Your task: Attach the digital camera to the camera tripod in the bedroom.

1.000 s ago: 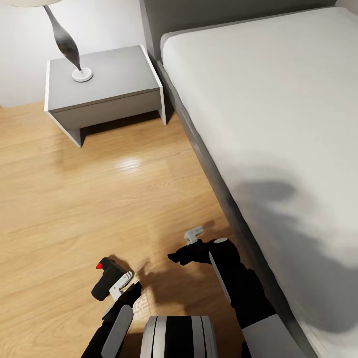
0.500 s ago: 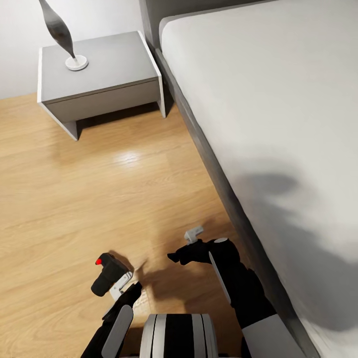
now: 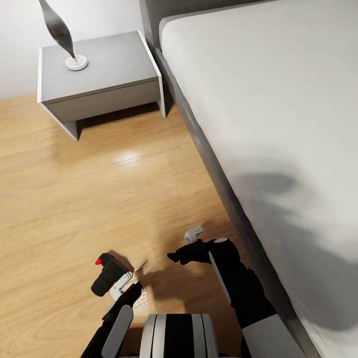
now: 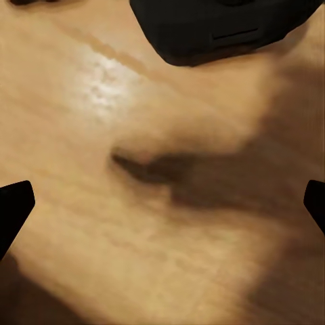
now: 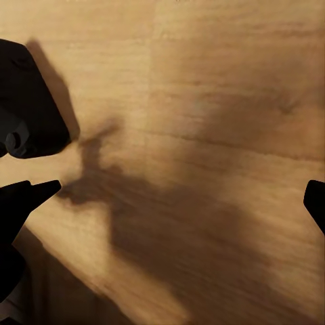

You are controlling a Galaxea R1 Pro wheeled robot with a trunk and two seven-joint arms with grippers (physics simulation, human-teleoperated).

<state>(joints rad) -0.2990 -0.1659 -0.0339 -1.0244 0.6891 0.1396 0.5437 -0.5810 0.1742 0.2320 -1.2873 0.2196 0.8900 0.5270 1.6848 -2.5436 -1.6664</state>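
Looking down from the head camera, I see the digital camera (image 3: 107,274) low on my left, a small black box with a red spot on its upper corner, sitting at the tip of my left gripper (image 3: 121,284). From that view the camera seems to touch the gripper's light-coloured bracket, but I cannot tell whether the fingers are clamped on it. In the left wrist view the 2 dark fingertips (image 4: 15,206) stand far apart at the picture's edges with bare plank floor (image 4: 162,223) between them, and the camera's black body (image 4: 217,27) lies beyond them, not between them.

My right gripper (image 3: 186,246) hangs above the floor just beside the bed frame, well apart from the camera. In the right wrist view its fingers (image 5: 27,196) are spread wide over shadowed wood, holding nothing, with the camera (image 5: 27,108) showing as a dark shape off to one side.

Further out, the grey bed (image 3: 278,124) runs along my right, and a grey nightstand (image 3: 97,79) stands against the white wall beside the headboard, carrying a lamp (image 3: 62,35) on a round white base.
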